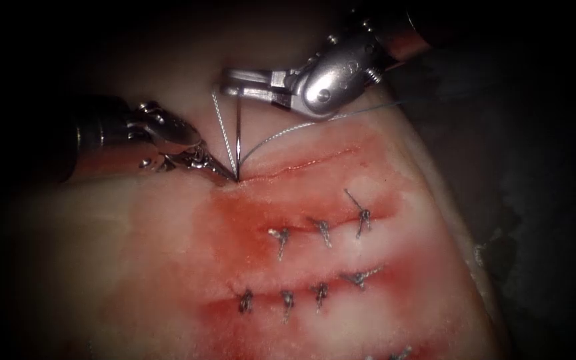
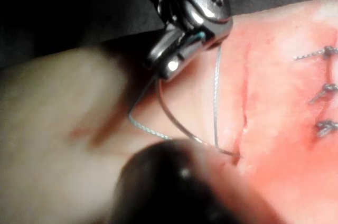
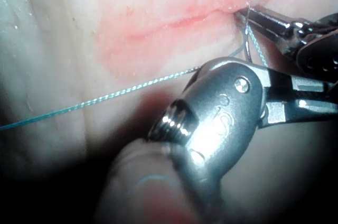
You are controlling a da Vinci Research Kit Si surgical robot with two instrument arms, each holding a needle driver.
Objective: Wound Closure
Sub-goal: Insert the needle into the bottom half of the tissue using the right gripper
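Dark bench surround, lit pale-pink slab of pork-belly tissue (image 1: 168,267) with red fluid (image 1: 235,233) staining its middle. Far cut (image 1: 315,163), a thin red unstitched slit, runs rightward from where both tools meet; two nearer rows already carry knotted grey stitches (image 1: 321,230). Right tool (image 1: 235,81), a polished steel needle driver, enters from far right, wrist bent so its jaws lie flat pointing left, clamped on the thin curved steel needle (image 1: 239,133) near its trailing end. Needle drops straight down from there; tip sits in the tissue at the left end of the cut, most of the curve out. Grey-green braided thread (image 1: 288,130) runs from that entry point, sweeps right under the right tool and off the tissue edge; a second strand climbs back to the jaws. Left tool (image 1: 218,172), a darker steel driver, comes in low from the left, tips pressed at the tissue right beside the needle entry, looks closed or nearly so; can't tell whether it pinches tissue or just braces, so no call on its grip. Judgement: keep the needle perpendicular in the jaws, rotate the wrist along the curve, don't lever sideways; keep thread slack clear of the tips.
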